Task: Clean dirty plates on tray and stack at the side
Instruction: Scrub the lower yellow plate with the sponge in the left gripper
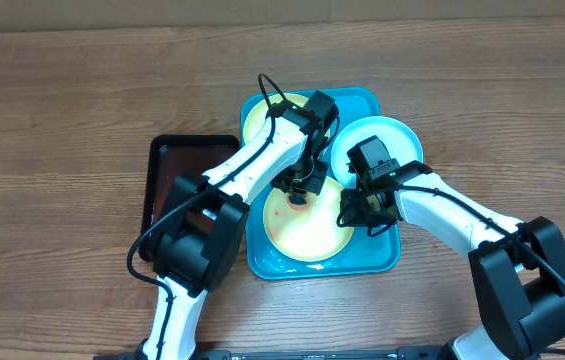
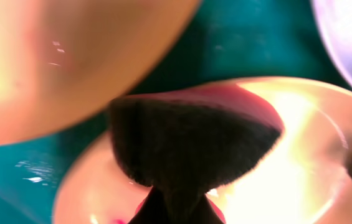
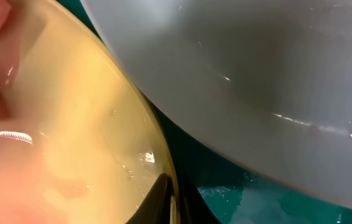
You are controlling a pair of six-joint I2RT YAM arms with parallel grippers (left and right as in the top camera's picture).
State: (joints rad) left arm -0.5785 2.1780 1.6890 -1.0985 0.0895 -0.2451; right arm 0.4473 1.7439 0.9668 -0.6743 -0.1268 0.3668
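The turquoise tray (image 1: 382, 255) holds three plates. A pale yellow-green plate (image 1: 317, 235) with a red smear lies at the front. A second yellow-green plate (image 1: 260, 115) lies at the back left, and a white-bluish plate (image 1: 387, 140) at the back right. My left gripper (image 1: 302, 188) is shut on a dark sponge (image 2: 188, 146) with a pink edge, pressed onto the front plate (image 2: 300, 143). My right gripper (image 1: 355, 212) is shut on that plate's right rim (image 3: 163, 168), its fingertips (image 3: 171, 200) either side of the edge. The white plate (image 3: 256, 74) overhangs just beyond.
A smaller black tray (image 1: 162, 160) with a reddish-brown inside stands just left of the turquoise tray, partly under my left arm. Bare wooden table surrounds both trays. The turquoise tray floor (image 3: 269, 199) looks wet.
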